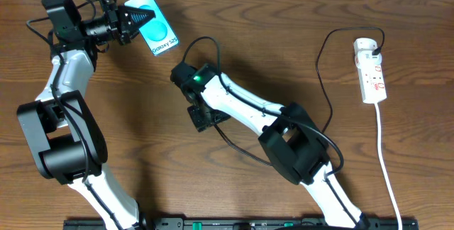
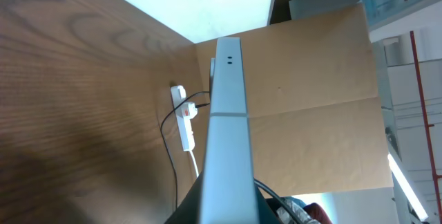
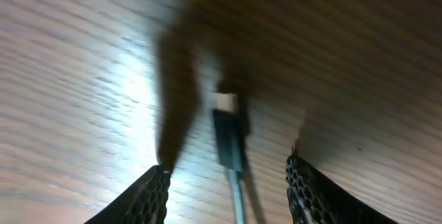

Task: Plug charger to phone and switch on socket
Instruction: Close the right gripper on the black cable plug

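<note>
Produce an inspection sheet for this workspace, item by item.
Surface: brown wooden table.
Job's things: phone lit, far left; charger plug tip lying on the wood, not plugged in; power strip far right, switch state unreadable.
Clutter: nothing seen.
Grippers: left gripper shut on the phone; right gripper open, fingers either side of the charger plug tip.
Cables: black charger cable runs from the power strip; white cord trails to the near edge.
Surroundings: cardboard panel beyond the table.

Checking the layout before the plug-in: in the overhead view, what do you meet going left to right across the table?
phone → right gripper → socket
</note>
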